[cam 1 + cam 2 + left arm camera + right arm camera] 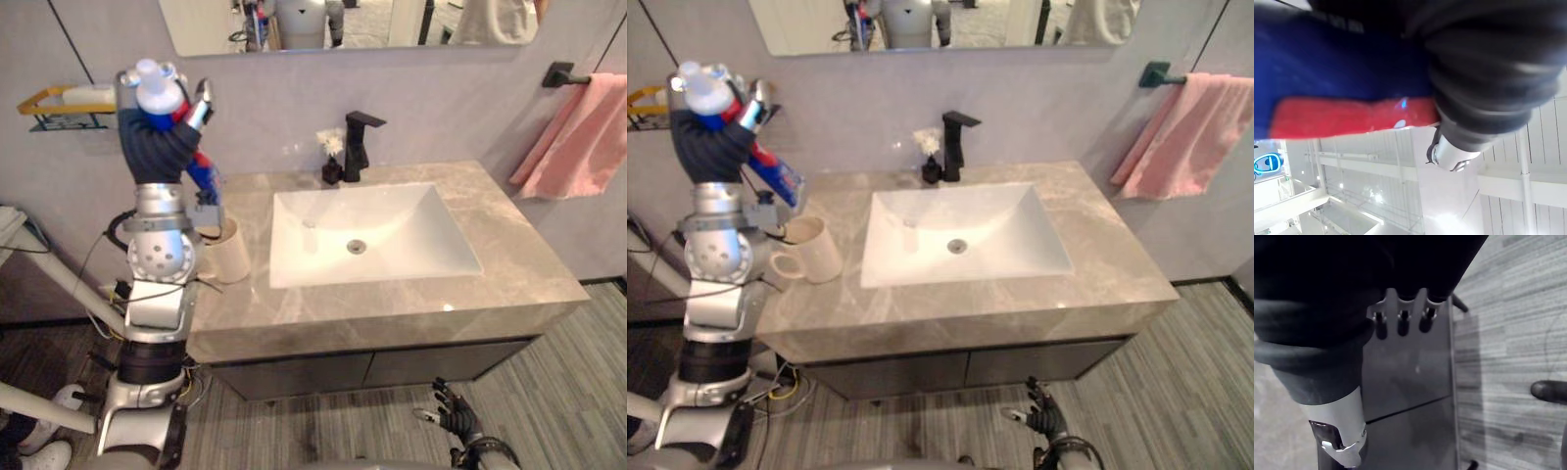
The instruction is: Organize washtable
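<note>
While its right hand (pixel 456 419) is hanging slack-fingered below the washtable (pixel 490 230), the left hand (pixel 157 142) is clutching a toothpaste tube (pixel 779 174) above the mug (pixel 815 251), apparently not yet stowed.

A blue-and-red toothpaste tube (pixel 774 174) with a white cap tilts cap-up, clasped in the raised left hand (pixel 157 142) above a cream mug (pixel 813 250), which stands upright at the counter's (pixel 1097 245) left end beside the basin (pixel 999 235).
</note>
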Controlling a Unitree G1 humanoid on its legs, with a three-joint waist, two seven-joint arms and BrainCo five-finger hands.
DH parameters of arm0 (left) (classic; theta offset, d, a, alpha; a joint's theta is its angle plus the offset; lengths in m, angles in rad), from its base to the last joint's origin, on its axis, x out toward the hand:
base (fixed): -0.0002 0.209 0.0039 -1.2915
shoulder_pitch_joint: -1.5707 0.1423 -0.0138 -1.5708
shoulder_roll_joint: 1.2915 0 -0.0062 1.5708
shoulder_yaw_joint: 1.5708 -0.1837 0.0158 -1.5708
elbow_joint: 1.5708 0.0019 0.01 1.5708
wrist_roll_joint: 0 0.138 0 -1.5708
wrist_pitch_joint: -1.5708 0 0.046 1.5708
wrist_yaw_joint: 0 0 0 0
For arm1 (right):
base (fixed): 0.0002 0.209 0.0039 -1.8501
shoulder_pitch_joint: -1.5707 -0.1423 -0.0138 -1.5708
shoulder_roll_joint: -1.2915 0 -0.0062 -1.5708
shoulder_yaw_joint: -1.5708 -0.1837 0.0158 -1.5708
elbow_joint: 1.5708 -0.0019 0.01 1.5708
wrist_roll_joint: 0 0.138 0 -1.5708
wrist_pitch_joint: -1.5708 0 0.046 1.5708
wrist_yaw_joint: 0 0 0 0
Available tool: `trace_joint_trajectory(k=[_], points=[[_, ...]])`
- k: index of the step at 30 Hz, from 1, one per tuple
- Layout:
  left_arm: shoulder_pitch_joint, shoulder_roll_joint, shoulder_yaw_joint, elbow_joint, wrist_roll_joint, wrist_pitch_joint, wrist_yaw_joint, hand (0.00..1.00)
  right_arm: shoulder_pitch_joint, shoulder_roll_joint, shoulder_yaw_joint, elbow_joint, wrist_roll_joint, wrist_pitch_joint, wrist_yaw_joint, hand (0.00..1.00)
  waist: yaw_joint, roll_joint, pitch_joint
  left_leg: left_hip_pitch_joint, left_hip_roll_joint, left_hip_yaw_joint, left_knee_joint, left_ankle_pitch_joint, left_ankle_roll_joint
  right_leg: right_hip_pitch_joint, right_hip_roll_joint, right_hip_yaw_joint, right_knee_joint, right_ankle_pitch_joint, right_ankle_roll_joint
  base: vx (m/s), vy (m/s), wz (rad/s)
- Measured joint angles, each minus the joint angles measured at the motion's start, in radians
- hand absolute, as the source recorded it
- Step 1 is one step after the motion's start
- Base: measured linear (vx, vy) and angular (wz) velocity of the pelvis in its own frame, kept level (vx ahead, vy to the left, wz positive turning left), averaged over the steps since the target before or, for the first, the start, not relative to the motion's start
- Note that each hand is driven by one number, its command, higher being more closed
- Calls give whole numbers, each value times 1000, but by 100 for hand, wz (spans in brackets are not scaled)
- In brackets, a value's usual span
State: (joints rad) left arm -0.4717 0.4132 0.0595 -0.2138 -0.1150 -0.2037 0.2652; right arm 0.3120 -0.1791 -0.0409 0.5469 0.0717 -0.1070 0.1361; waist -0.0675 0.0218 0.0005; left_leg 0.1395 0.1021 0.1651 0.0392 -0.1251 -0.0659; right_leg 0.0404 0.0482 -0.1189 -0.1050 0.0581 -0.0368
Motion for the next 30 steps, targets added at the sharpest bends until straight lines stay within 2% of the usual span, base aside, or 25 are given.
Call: trace_joint_trajectory(k=[6,14,30], points=[[-43,5,44,116,-1,2,21,100,-3,-2,29,28,33,0,-1,0,-2,-30,14,-17,-14,0,0,5,8,-23,-12,16,0,13,8,-23,43,-7],[-48,5,67,150,-8,3,25,100,0,0,32,56,36,-1,-3,0,1,-62,40,-36,-23,0,-5,6,11,-48,-27,21,0,26,20,-40,38,-2],[-15,-9,100,255,-52,4,22,100,-9,3,32,56,36,-3,-5,0,-3,-65,50,-53,-37,4,-2,1,20,-70,-36,44,0,59,28,-1,20,-5]])
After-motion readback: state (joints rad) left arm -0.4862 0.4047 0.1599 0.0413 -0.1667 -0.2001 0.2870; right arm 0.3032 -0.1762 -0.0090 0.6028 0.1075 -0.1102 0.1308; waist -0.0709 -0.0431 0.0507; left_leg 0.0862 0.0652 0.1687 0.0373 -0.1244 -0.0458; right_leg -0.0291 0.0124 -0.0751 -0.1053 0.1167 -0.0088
